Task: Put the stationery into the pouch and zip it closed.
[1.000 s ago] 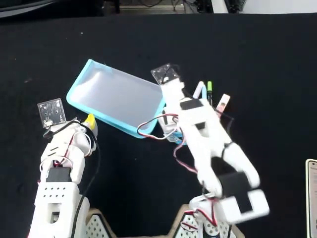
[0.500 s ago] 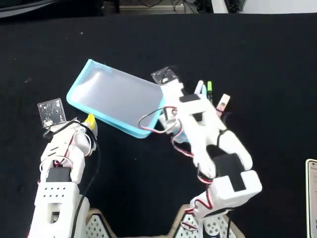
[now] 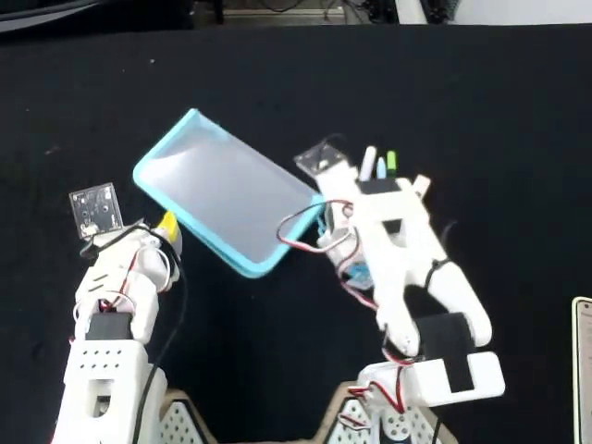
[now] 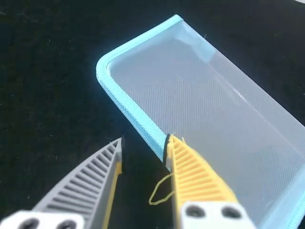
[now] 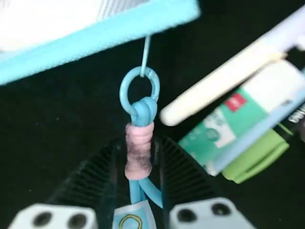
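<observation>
The pouch (image 3: 227,190), translucent with a light blue rim, lies slanted on the black table. My right gripper (image 5: 138,148) is shut on the zipper pull cord (image 5: 139,143), a blue cord with a pink wrap tied to a ring (image 5: 139,88) at the pouch rim (image 5: 95,33). The right arm (image 3: 398,240) hangs over the pouch's right corner. Pens (image 3: 379,164) lie beside it; a white pen (image 5: 228,81) and green marker (image 5: 257,155) show close by. My left gripper (image 4: 143,143) is open just off the pouch's edge (image 4: 138,126), its yellow finger (image 3: 168,224) short of the left side.
A white object (image 3: 583,356) sits at the table's right edge. Small clear marker plates (image 3: 94,209) ride on both wrists. Open black tabletop (image 3: 481,102) lies behind and to the right of the pouch.
The right arm has shifted right and toward the front and its gripper has closed on the pull cord. The pouch has swung clockwise and slid slightly right with it. The left arm has stayed still.
</observation>
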